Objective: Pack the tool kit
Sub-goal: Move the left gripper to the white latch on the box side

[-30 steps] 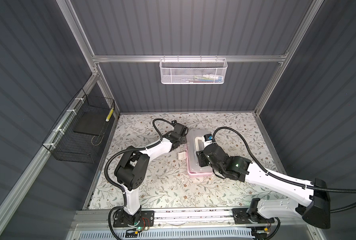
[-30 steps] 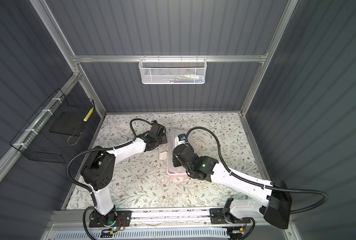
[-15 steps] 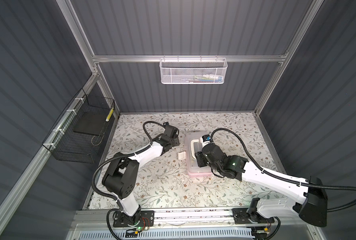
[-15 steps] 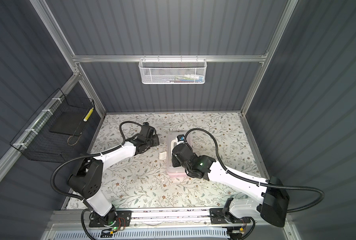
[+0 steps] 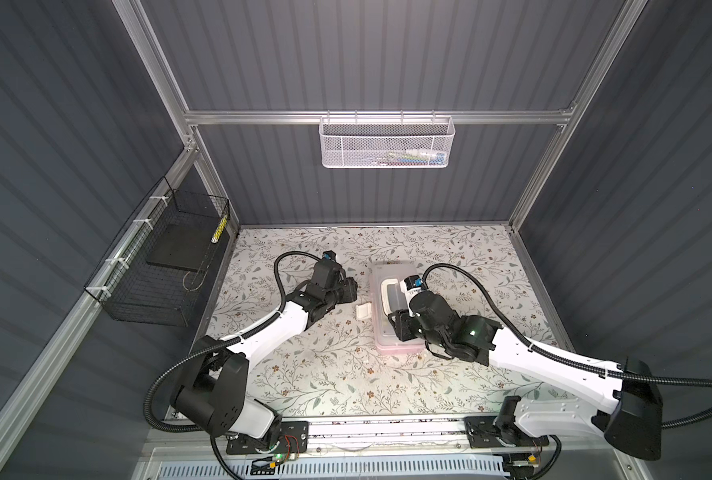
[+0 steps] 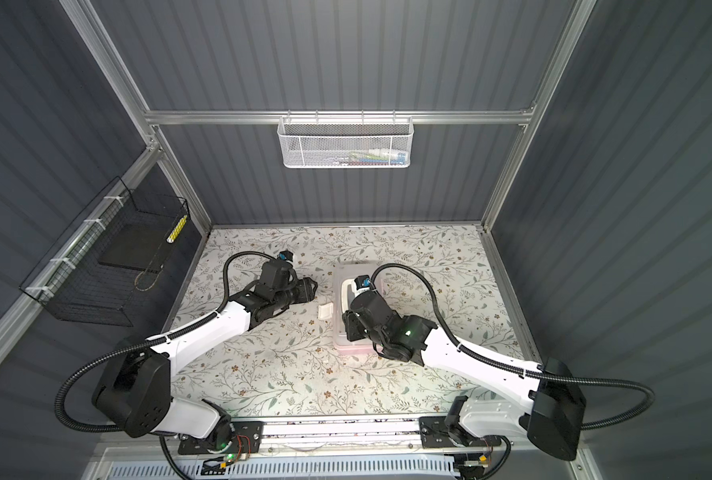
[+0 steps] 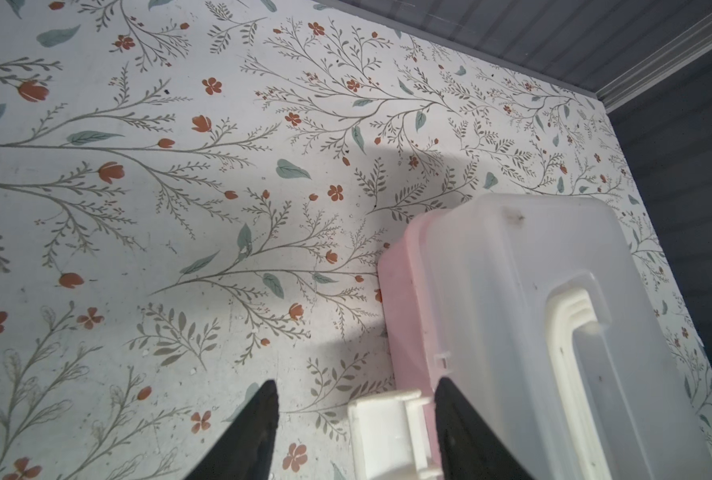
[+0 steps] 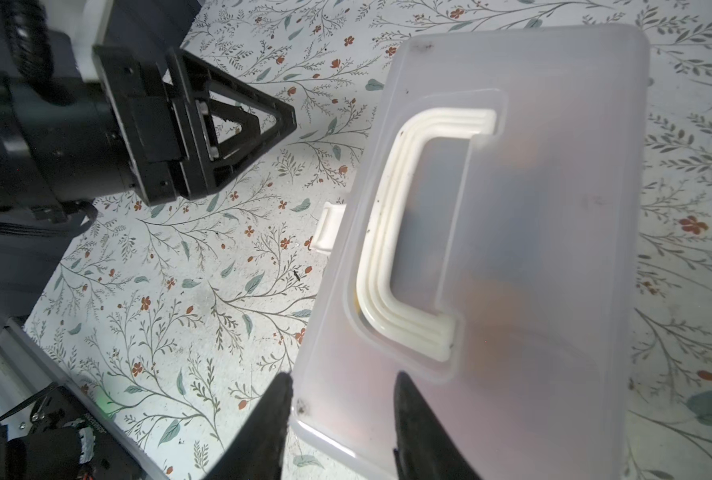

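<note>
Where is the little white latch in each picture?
In a top view: the latch sticks out from the left side of the box, near the middle.
In a top view: the same spot, a little left of the middle.
Left wrist: seen between the left gripper fingertips, against the box's pink side.
Right wrist: poking out between the box and the left gripper.
Shared landmark: the pink box with its frosted lid.
</note>
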Controlling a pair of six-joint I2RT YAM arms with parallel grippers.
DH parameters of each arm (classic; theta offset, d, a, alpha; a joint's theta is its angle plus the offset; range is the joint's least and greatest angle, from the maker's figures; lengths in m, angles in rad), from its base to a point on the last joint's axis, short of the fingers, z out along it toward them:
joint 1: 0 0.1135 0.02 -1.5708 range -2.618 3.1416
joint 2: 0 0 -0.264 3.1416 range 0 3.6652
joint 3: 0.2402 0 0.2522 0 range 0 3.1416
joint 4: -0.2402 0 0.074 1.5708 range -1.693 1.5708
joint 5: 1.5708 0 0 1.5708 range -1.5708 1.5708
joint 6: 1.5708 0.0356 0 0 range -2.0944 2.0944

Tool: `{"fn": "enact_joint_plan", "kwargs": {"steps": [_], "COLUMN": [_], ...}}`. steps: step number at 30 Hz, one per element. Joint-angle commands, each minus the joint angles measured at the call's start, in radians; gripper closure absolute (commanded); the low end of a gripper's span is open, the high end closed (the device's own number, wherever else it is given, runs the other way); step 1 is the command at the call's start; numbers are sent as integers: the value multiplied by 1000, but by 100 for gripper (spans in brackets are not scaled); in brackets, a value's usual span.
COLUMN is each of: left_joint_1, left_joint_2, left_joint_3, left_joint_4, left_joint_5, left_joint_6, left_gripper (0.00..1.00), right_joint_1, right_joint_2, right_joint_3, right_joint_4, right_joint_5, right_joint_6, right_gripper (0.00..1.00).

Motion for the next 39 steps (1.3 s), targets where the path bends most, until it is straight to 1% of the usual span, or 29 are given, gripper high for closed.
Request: {"fn": "enact_joint_plan", "kwargs": {"steps": [1,7,16,18,21,31,34,35,39], "left_joint_1": [6,18,29,32,35,68,85,91,100], "left_joint_2": [-37,-69,-42,-30,2,85,108,115,150], "left_joint_3": [-40,-115,-183,-191,-199,-278,-307,-318,-334], "left_joint_4": [9,45,116,150,191,403,479,505,580], "left_joint_5": [40,45,73,104,146,319,374,412,464], "left_joint_6": [31,11,-16,-23,-37,-124,-161,-177,-208], "left_gripper": [38,39,43,45,47,46,47,47,53], "right_joint_1": [-7,-22,-24,-24,-24,-24,-24,-25,-25], "right_joint_2": [-21,-20,3,10,3,13,13,12,13], "right_joint_3": [-22,-53,-116,-133,-160,-170,-168,-168,-161], "right_joint_4": [9,14,46,53,69,76,80,80,72], "right_joint_5": [-22,-20,-35,-44,-52,-62,-60,-60,-52], "right_joint_6": [20,32,63,72,84,82,80,78,69], "right_gripper": [58,58,58,58,58,58,58,58,58]}}
